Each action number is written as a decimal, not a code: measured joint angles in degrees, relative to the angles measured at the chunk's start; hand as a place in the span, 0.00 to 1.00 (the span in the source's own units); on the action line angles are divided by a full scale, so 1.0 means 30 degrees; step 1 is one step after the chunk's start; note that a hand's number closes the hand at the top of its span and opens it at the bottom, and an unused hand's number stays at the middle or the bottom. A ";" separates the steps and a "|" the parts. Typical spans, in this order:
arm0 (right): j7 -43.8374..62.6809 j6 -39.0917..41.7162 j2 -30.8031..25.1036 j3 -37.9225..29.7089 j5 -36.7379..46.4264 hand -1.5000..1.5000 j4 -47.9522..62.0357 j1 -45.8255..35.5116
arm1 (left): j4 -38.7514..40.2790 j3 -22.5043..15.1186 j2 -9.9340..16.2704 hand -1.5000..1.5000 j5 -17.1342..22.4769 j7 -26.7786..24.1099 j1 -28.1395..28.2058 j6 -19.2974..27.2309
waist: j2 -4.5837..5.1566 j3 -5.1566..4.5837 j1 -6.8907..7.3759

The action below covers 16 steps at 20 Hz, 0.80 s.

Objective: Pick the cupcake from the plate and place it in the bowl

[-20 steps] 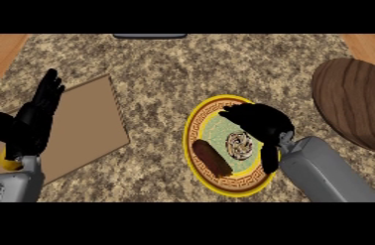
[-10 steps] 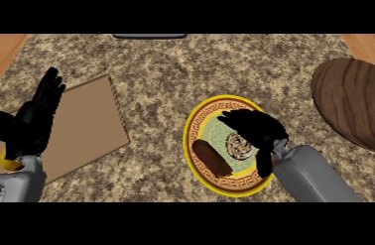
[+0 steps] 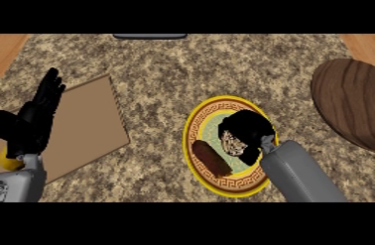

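A round plate (image 3: 196,121) with a yellow patterned rim lies on the counter right of centre. The cupcake (image 3: 211,158) shows as a dark brown oblong lump on the plate's lower left part. My right hand (image 3: 246,128) hovers over the middle of the plate, just right of and above the cupcake, fingers relaxed and pointing down with nothing in them. It hides part of the plate's centre. The dark wooden bowl (image 3: 345,107) sits at the right edge, partly cut off. My left hand (image 3: 38,118) rests open at the far left, fingers up.
A flat brown board (image 3: 84,125) lies on the speckled stone counter next to my left hand. A grey object (image 3: 150,36) peeks in at the top edge. Wooden strips border the counter at the upper corners.
My right hand has drawn back and to the left from the plate's upper right, settling over its middle, closer to the cupcake. The left hand has not moved.
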 measured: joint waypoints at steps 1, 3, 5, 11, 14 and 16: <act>-0.0257 -0.0049 0.0164 -0.0115 0.0078 1.00 0.0334 -0.0265 | 0.0322 0.0068 -0.0044 0.50 -0.0006 -0.0203 -0.0081 -0.0074 | -0.0001 -0.0001 -0.0005; -0.0685 -0.0468 0.0520 -0.0215 0.0354 1.00 0.1070 -0.0513 | -0.0191 0.0100 -0.0025 0.50 -0.0014 0.0067 0.0158 -0.0194 | -0.0029 -0.0023 0.0015; -0.1430 -0.1290 0.0639 -0.0252 0.0688 1.00 0.1714 -0.0519 | 0.0015 0.0282 -0.0077 0.50 0.0065 -0.0210 0.0224 -0.0327 | -0.0091 -0.0047 0.0027; -0.2329 -0.2807 0.1201 -0.0984 0.1515 1.00 0.2555 -0.0771 | -0.0614 0.0340 -0.0334 0.50 -0.0227 0.0076 0.0368 -0.0314 | -0.0107 -0.0040 0.0025; -0.1911 -0.3435 0.1104 -0.1499 0.1846 1.00 0.1835 -0.0347 | -0.0427 0.0482 -0.0358 0.50 -0.0286 0.0011 0.0339 -0.0362 | -0.0062 -0.0025 -0.0048; -0.0491 -0.4025 0.1285 -0.2639 0.1866 1.00 0.1914 -0.0398 | -0.0449 0.0483 -0.0372 0.50 -0.0255 0.0220 0.0209 -0.0363 | -0.0020 0.0003 -0.0111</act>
